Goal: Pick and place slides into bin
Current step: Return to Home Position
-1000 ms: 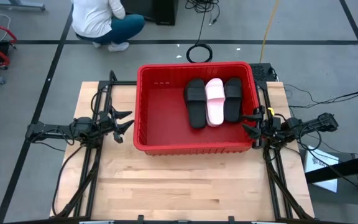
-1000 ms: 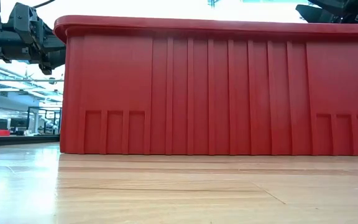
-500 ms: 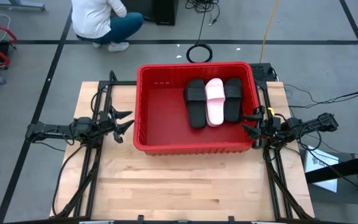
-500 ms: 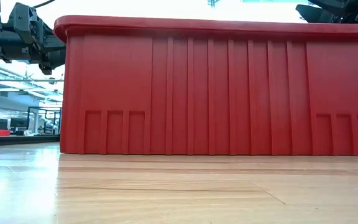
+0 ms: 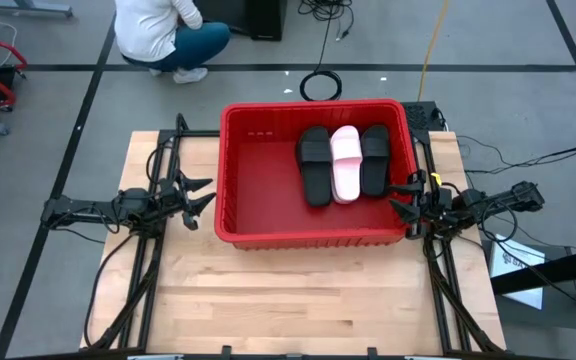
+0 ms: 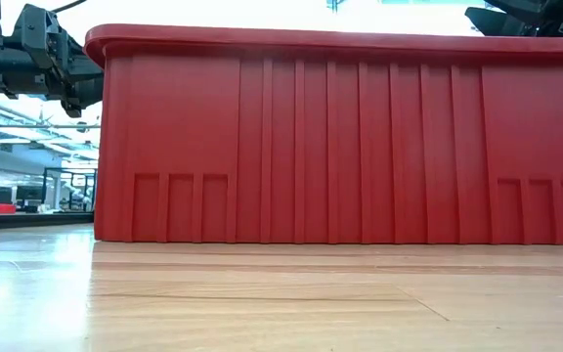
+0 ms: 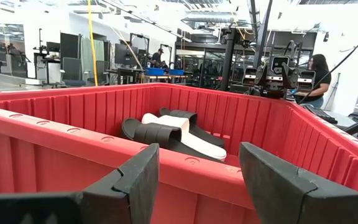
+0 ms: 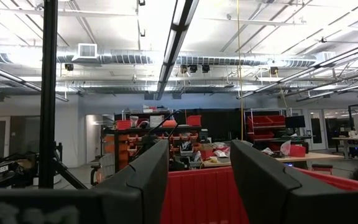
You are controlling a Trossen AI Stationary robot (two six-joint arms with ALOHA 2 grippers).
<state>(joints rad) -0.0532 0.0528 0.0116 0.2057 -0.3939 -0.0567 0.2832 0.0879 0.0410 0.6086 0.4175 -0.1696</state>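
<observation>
Three slides show in the bin (image 5: 268, 190), side by side: a black slide (image 5: 314, 165), a pink slide (image 5: 346, 163) and a second black slide (image 5: 374, 158), all lying from the bin's middle to its right, toward its far wall. The left wrist view hints at more dark shapes under this row, but I cannot tell whether other slides lie beneath it. None shows on the table (image 5: 298, 300) around the bin, so the loading looks done, and the neat packing to one side leaves the bin's left half mostly bare. The right gripper (image 5: 400, 198) sits at the bin's right wall, its tips about over the rim and pointing inward, with the nearest black slide just inside that wall and a little farther back. Its fingers stand well apart with nothing between them, and its own camera looks level across the top of the bin, which puts it above rim height. The left gripper (image 5: 204, 193) is just outside the bin's left wall, also aimed inward, spread wide and empty. From there the row of slides lies well apart, across the bare floor of the bin. Both arms are likely held this way because there is nothing left to carry: open jaws and a place clear of the bin's inside suit a pull-back to rest, and any such move should lift clear of the thick rim so that the bin is not nudged.
</observation>
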